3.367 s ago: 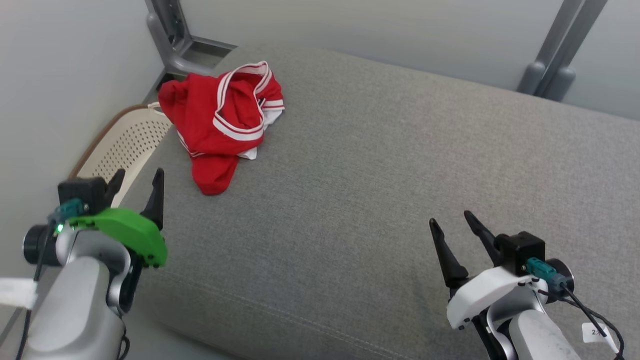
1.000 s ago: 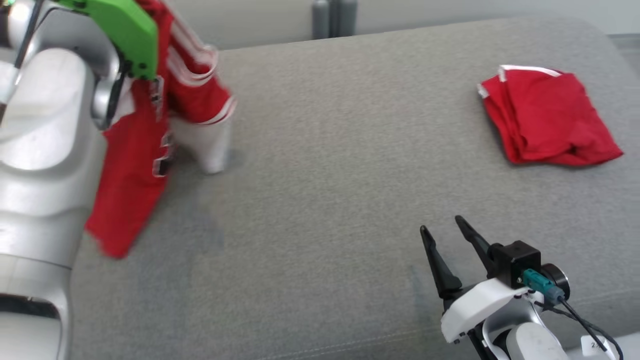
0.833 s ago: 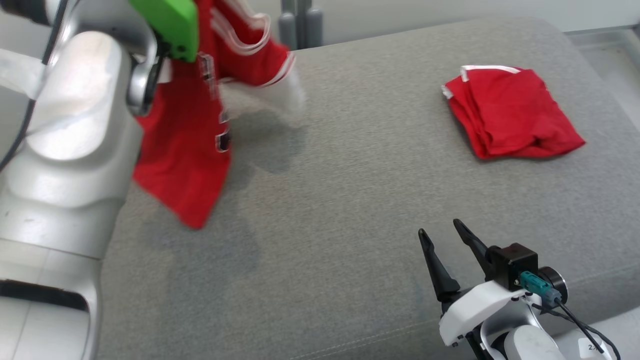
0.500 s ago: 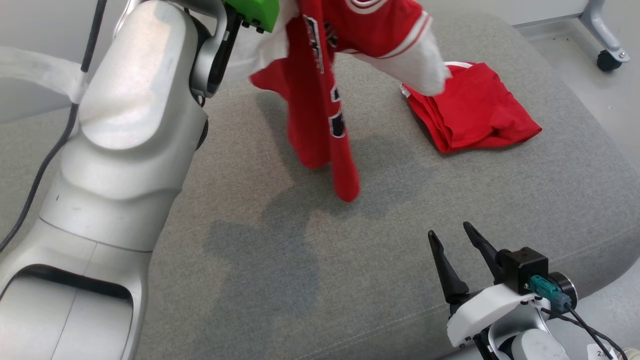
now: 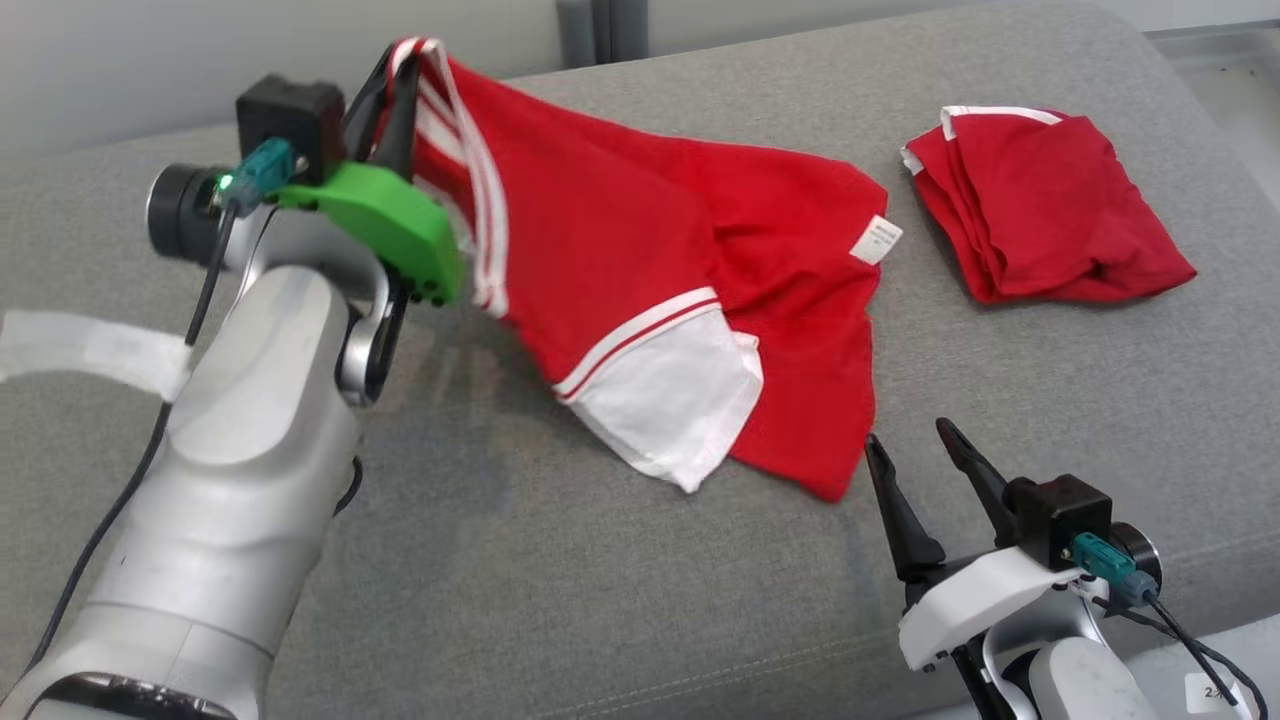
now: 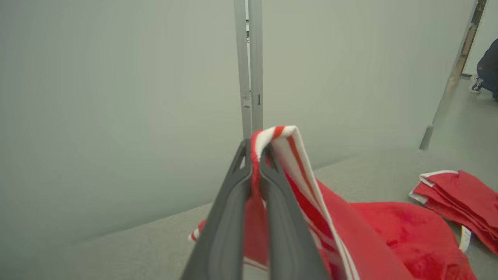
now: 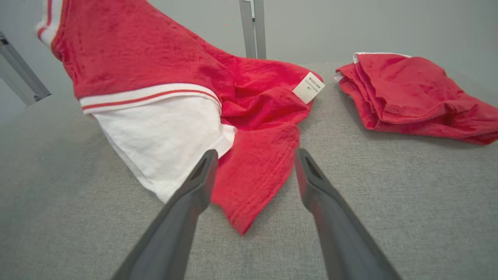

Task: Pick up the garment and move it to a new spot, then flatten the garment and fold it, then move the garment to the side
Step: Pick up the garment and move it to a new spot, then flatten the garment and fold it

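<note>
A red garment (image 5: 640,250) with white sleeves and striped trim slopes from my raised left gripper (image 5: 392,75) down onto the grey cushion (image 5: 560,560). My left gripper (image 6: 255,151) is shut on the garment's (image 6: 373,229) striped edge, with cloth pinched between the fingers. The lower hem and a white sleeve (image 5: 670,400) lie on the cushion. My right gripper (image 5: 910,445) stands open just below and right of the hem tip. In the right wrist view the garment (image 7: 163,70) lies ahead of my open right gripper (image 7: 255,153), apart from its fingers.
A second red garment (image 5: 1040,215) lies folded at the cushion's far right, also shown as the folded garment (image 7: 404,93) and the folded garment (image 6: 455,198). A grey wall and metal post (image 6: 249,66) stand behind. A person's foot (image 6: 476,83) shows far right.
The camera has swung. My left arm has come down and the garment, hanging free half a second ago, now drapes spread across the cushion. The right gripper stays open.
</note>
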{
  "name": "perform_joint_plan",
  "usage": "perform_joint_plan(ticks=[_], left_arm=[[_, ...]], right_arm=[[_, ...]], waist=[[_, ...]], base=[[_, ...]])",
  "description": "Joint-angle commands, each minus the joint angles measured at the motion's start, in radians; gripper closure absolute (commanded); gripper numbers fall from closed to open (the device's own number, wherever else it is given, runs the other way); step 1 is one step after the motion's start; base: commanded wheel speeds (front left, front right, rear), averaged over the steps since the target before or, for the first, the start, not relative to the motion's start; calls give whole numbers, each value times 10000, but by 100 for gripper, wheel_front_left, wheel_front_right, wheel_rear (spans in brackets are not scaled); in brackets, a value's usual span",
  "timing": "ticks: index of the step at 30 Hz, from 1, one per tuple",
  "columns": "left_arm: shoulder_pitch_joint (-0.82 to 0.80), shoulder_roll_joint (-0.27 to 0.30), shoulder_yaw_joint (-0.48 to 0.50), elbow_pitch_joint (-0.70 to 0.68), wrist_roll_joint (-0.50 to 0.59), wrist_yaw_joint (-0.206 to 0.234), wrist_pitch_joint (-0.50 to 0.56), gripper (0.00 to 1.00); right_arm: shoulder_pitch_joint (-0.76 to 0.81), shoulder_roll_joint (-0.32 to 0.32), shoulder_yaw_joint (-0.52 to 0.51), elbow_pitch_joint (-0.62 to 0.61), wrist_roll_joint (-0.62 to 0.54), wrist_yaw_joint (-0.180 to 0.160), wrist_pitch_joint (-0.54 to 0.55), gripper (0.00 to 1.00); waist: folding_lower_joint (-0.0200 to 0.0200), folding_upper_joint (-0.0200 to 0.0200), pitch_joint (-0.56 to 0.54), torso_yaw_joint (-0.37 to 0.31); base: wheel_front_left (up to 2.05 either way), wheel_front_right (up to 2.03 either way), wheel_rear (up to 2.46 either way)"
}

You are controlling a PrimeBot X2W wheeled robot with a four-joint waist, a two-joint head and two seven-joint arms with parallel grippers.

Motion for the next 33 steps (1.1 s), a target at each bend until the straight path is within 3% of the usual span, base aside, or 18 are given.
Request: perform_joint_plan(ticks=[1, 10, 12, 17, 22, 29, 33], left_arm=[[245, 186, 65, 163, 47, 98, -134, 100], [1153, 930, 108, 1981, 118, 378, -509, 100], [1195, 995, 197, 2388, 12, 477, -521, 0], [1300, 816, 470, 3142, -457, 397, -262, 0], [1447, 364, 586, 3712, -977, -36, 563, 0], [1947, -417, 670, 3536, -1580, -592, 870, 0], [2434, -701, 447, 3187, -1649, -640, 990, 0]], right_arm=[[-155, 1, -13, -28, -82, -4, -21, 0], [-338, -2, 76, 0, -140, -4, 78, 0], [-343, -4, 122, -1, -127, -4, 85, 0], [-241, 0, 35, -18, -178, -4, 106, 0], [-140, -3, -61, 44, -172, -4, 112, 0], [-42, -3, -22, 95, -28, -4, 64, 0], [-27, -5, 13, 125, 26, -4, -8, 0]], waist=[[0, -1, 272, 380], [0, -1, 306, 504], [0, -1, 302, 459], [0, -1, 226, 422], [0, -1, 23, 444], [0, -1, -217, 429], [0, -1, -281, 243]], base=[[0, 0, 0], [0, 0, 0], [0, 0, 0], [0, 0, 0], [0, 0, 0], [0, 0, 0], [0, 0, 0]])
